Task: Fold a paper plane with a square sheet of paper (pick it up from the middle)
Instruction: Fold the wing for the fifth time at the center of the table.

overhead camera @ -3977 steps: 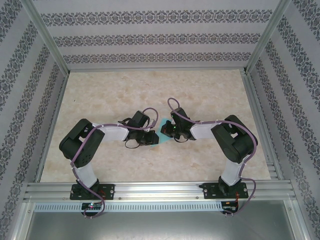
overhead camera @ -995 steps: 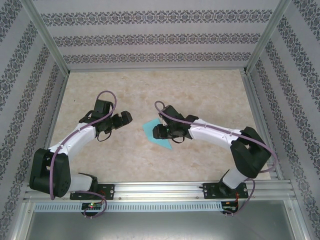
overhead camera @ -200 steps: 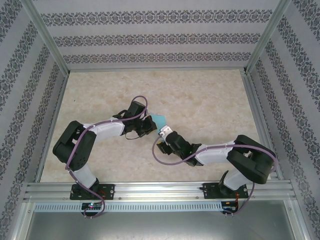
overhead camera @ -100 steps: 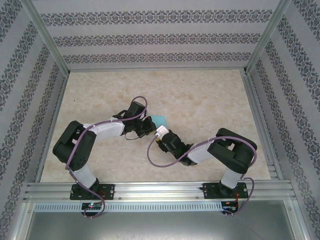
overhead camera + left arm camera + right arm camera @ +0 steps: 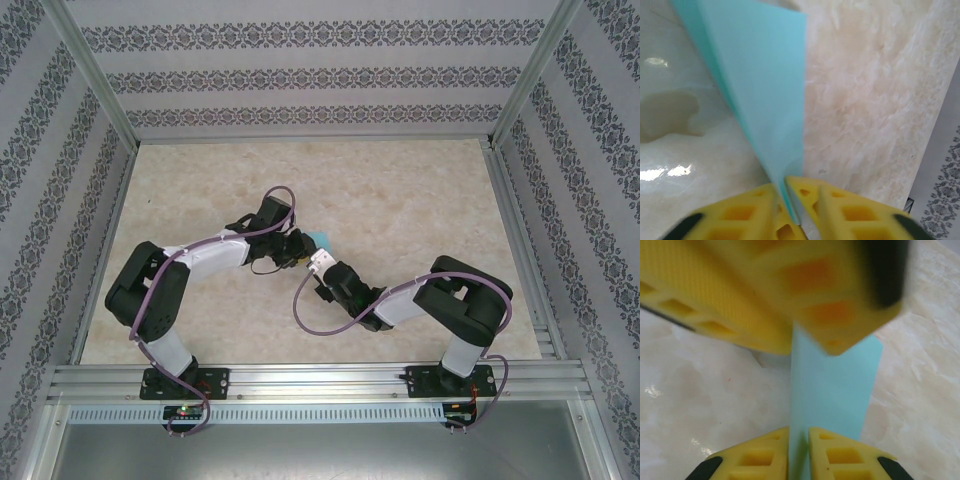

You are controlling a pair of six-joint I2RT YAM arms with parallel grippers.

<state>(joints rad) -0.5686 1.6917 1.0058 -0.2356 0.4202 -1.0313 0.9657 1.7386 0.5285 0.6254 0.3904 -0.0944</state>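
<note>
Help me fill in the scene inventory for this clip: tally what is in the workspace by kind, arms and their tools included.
Folded turquoise paper: 1
Robot arms, left arm and right arm: 2
Yellow-fingered tools, left tool and right tool: 2
Total: 5

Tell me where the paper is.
Mid-table in the top view, the paper sits where the left gripper and the right gripper meet, between the jaws of each.
</note>
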